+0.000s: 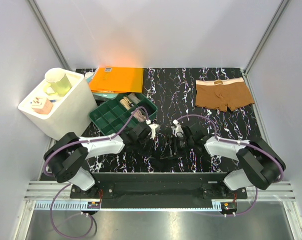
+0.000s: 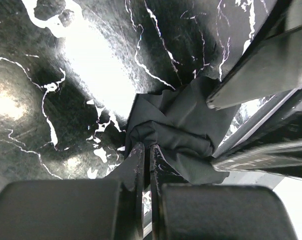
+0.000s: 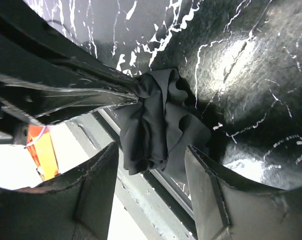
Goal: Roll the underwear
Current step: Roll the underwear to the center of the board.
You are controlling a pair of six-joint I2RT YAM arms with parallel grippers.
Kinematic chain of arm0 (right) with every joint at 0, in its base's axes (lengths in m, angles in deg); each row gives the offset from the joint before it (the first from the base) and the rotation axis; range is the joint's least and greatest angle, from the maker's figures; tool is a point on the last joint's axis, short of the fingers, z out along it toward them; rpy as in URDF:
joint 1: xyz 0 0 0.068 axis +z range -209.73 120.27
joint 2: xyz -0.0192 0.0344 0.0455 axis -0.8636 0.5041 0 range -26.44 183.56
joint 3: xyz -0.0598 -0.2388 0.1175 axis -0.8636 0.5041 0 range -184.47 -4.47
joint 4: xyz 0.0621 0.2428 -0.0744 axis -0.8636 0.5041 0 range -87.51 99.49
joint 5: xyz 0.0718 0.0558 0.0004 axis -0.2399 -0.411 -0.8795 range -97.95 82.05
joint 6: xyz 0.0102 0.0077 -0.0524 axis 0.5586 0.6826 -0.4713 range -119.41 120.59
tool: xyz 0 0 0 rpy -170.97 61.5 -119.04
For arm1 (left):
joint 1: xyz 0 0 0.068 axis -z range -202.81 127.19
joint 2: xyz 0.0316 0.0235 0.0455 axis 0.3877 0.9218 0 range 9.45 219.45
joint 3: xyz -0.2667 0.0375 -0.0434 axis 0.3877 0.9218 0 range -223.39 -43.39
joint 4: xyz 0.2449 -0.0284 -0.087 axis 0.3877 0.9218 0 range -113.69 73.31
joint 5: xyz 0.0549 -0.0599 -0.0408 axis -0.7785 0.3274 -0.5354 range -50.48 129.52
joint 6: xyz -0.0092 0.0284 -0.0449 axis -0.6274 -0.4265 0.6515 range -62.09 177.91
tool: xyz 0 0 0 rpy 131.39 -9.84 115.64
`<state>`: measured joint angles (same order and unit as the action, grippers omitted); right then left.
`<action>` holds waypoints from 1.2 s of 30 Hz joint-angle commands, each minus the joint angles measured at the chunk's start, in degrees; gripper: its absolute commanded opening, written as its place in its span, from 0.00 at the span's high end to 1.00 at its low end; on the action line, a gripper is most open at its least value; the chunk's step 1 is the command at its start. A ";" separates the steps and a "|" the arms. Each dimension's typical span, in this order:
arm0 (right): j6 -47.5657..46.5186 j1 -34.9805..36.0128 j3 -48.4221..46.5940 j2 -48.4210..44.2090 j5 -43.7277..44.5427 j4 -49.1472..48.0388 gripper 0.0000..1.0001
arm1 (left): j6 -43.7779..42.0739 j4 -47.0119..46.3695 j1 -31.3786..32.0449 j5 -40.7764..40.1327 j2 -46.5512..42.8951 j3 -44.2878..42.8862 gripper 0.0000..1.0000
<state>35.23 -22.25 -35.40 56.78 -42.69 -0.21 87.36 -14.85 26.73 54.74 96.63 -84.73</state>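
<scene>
The black underwear (image 2: 181, 125) lies bunched into a crumpled wad at the table's front edge (image 1: 166, 162). My left gripper (image 2: 146, 147) is shut on a fold at the wad's edge, low over the mat (image 1: 158, 147). My right gripper (image 3: 151, 152) stands open, one finger on either side of the wad (image 3: 156, 120), and neither finger presses on the cloth. In the top view it meets the left one from the right (image 1: 175, 149). The brown underwear (image 1: 223, 95), with a pale waistband, lies flat at the back right, far from both grippers.
A green compartment tray (image 1: 121, 112) sits just behind the left arm, with an orange folder (image 1: 115, 79) beyond it. A white box (image 1: 55, 107) holding a pale green mug (image 1: 58, 81) stands at the left. The metal rail of the table's front edge (image 3: 140, 200) runs just in front of the wad.
</scene>
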 commanded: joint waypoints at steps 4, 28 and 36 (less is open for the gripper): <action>0.43 -0.03 1.49 -7.54 4.42 4.11 0.43 | -1.68 3.11 1.17 -2.57 0.01 -2.78 1.00; 1.75 0.58 5.10 5.02 5.83 -5.03 0.87 | -1.07 8.91 5.48 -4.59 6.60 -12.44 1.00; 1.40 0.67 4.84 3.80 7.05 -3.37 0.82 | 0.17 10.58 5.66 -4.94 9.15 -14.73 1.00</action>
<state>38.18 -21.90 -31.49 60.74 -40.83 -6.24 86.66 -5.08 31.95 50.81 104.41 -96.73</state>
